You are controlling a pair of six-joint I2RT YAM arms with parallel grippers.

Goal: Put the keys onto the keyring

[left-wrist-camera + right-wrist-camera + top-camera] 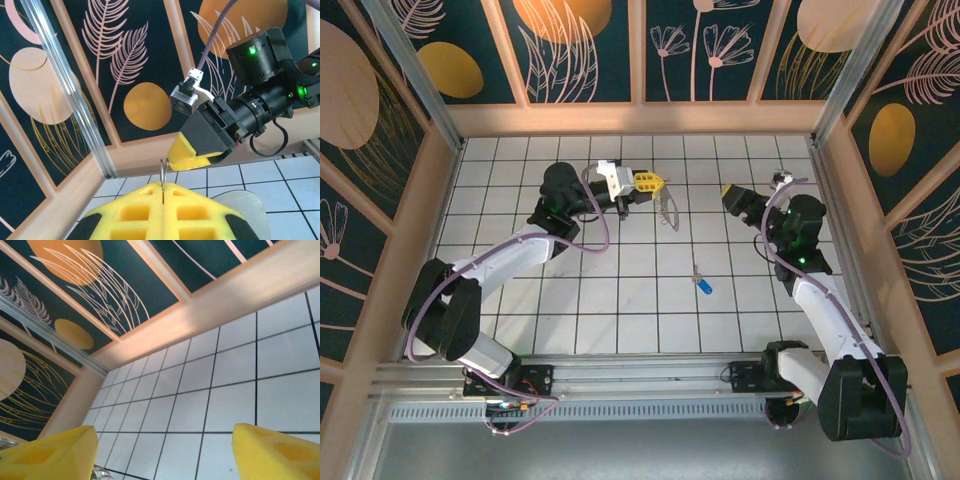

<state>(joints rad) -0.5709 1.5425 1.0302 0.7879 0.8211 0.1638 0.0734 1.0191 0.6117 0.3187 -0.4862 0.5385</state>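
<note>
Left gripper (pixel 653 185): fingers closed on the keyring (pixel 666 212), which trails from its tip over the tiled table (pixel 620 300). Right gripper (pixel 165 452): fingers wide apart, holding nothing. Key (pixel 702 283), blue head: flat on the tiles between the arms, well apart from the keyring

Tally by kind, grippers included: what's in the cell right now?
key, blue head, lying loose: 1
keyring, pinched in the left gripper: 1
grippers, counting the open right gripper: 2
Total: 4
</note>
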